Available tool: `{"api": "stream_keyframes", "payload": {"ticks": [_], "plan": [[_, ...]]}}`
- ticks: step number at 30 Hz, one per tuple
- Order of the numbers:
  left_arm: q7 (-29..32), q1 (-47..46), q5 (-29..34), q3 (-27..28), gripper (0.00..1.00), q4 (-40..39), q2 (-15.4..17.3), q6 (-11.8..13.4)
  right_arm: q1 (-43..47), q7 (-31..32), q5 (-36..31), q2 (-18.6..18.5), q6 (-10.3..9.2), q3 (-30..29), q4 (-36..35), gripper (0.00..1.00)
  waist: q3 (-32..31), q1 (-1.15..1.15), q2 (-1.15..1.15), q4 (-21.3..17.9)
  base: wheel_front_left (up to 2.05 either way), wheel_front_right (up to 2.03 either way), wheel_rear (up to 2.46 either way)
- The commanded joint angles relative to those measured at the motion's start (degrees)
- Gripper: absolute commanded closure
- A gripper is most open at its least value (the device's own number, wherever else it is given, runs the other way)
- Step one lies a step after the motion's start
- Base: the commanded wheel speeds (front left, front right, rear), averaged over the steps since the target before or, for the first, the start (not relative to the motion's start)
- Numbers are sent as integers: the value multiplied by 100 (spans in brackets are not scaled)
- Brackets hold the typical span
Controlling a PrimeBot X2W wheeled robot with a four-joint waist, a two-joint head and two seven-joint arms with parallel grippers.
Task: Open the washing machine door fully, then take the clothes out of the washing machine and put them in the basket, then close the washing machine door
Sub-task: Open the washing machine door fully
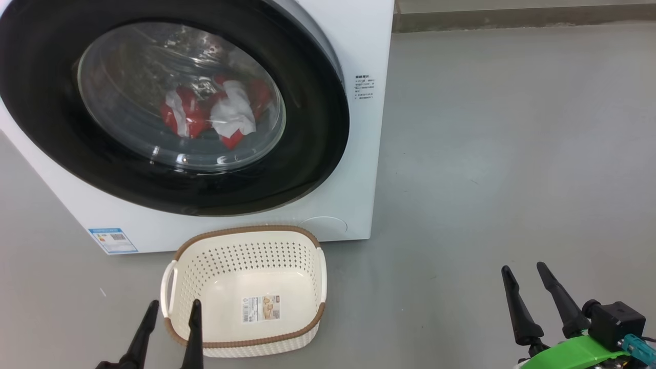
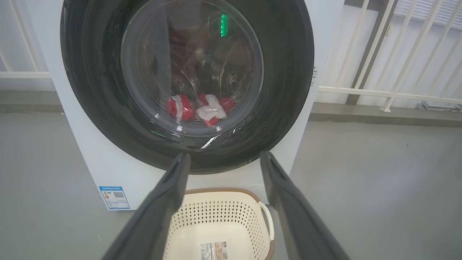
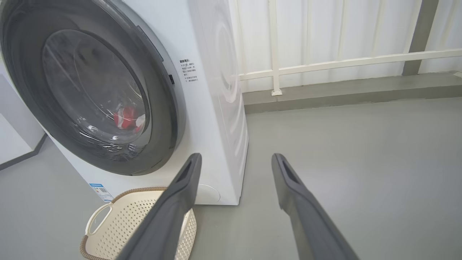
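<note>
The white washing machine (image 1: 369, 154) stands at the upper left of the head view, its round black-rimmed door (image 1: 307, 154) shut. Through the glass I see the red and white clothes (image 1: 215, 110) lying in the drum, also the clothes (image 2: 200, 108). The cream basket (image 1: 246, 241) sits on the floor right in front of the machine, with nothing in it but a sticker. My left gripper (image 1: 174, 306) hovers open at the basket's near left corner. My right gripper (image 1: 525, 268) is open over bare floor to the right, well away from the machine.
Grey floor (image 1: 487, 154) stretches out to the right of the machine. A white railing (image 3: 325, 65) on a low kerb runs behind it. A blue label (image 1: 113, 240) sits on the machine's lower left front.
</note>
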Motion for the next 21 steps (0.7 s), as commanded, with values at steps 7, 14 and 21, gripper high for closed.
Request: {"api": "stream_keyframes", "payload": {"ticks": [7, 14, 21], "plan": [[-70, -113, -100, 42, 0, -165, 54, 60, -515, -69, 622, 43, 2, 289, -252, 100, 63, 0, 0, 12, 0, 0, 0], [-70, -312, -153, -104, 0, -242, 54, 48, -1436, -69, 1510, 68, 2, 516, -230, 100, 321, 0, 0, 150, 0, 0, 0], [-70, -535, -192, -219, 0, -314, 54, 39, -2472, -69, 2478, -214, 2, 915, 19, 100, 669, 0, 0, 343, 0, 0, 0]]}}
